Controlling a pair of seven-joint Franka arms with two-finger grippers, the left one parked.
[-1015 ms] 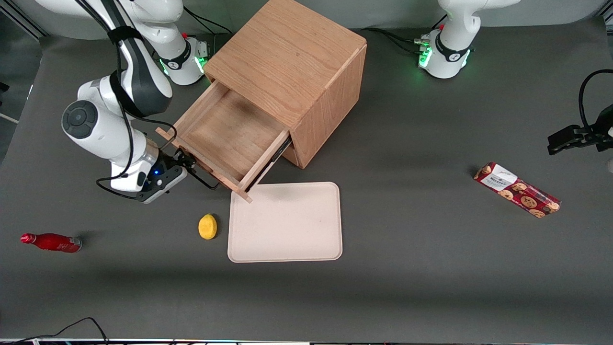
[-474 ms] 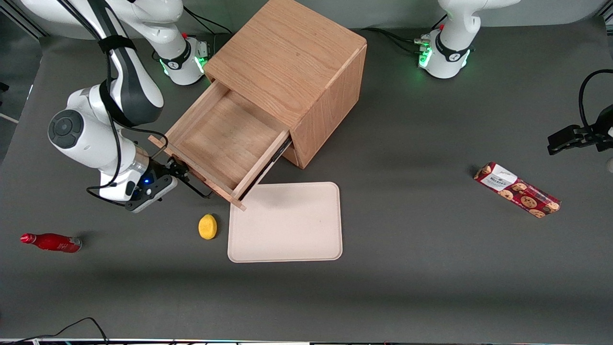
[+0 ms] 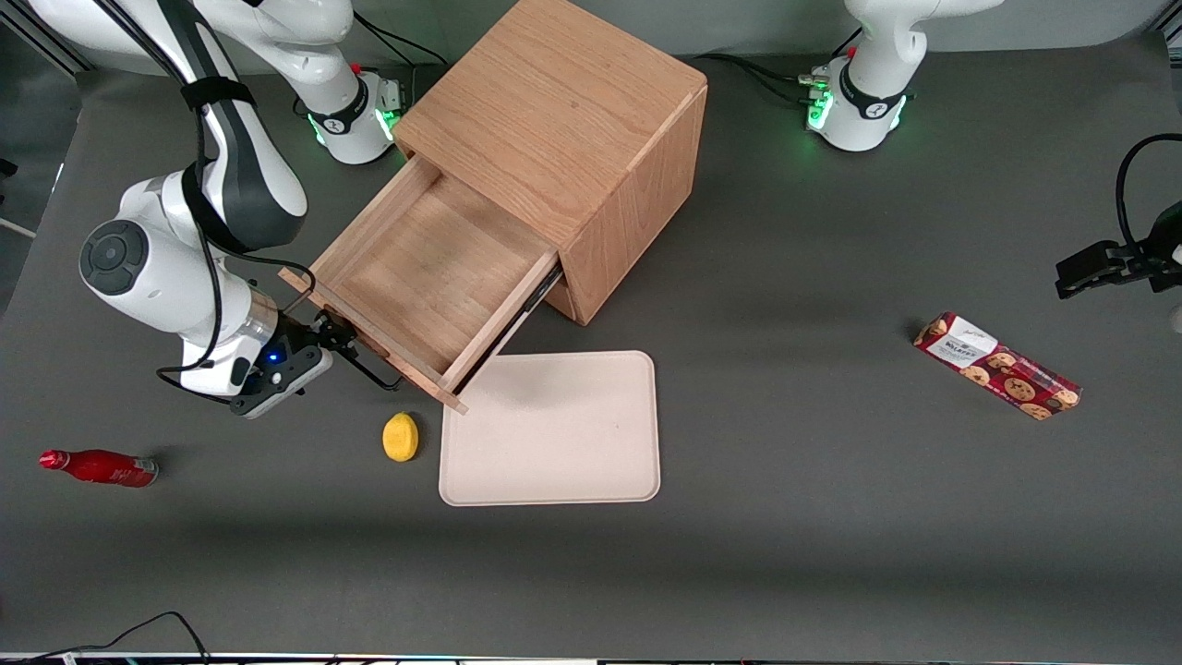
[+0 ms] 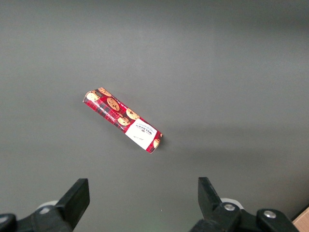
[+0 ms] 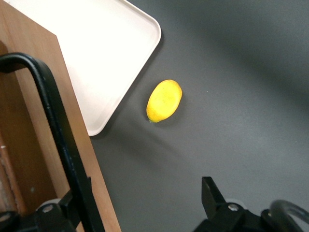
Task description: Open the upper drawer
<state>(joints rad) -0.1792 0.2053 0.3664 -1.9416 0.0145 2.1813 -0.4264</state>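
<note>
The upper drawer (image 3: 429,263) of the oak cabinet (image 3: 554,120) stands pulled far out, its light-wood inside bare. Its thin black wire handle (image 3: 374,369) juts from the drawer front. My gripper (image 3: 334,331) is at that front, open, with one finger hooked inside the handle. In the right wrist view the handle (image 5: 53,121) runs along the wooden front (image 5: 72,125) past one finger (image 5: 72,205), and the other finger (image 5: 210,193) stands wide apart over the grey table; the gripper (image 5: 142,195) holds nothing between them. The lower drawer is hidden beneath the upper one.
A cream tray (image 3: 554,462) lies just under the drawer's corner, nearer the front camera, with a yellow lemon (image 3: 400,436) beside it. A red bottle (image 3: 97,466) lies toward the working arm's end. A cookie box (image 3: 997,366) lies toward the parked arm's end.
The drawer has slid farther out of the cabinet. My gripper has moved with the handle, away from the cabinet toward the working arm's end.
</note>
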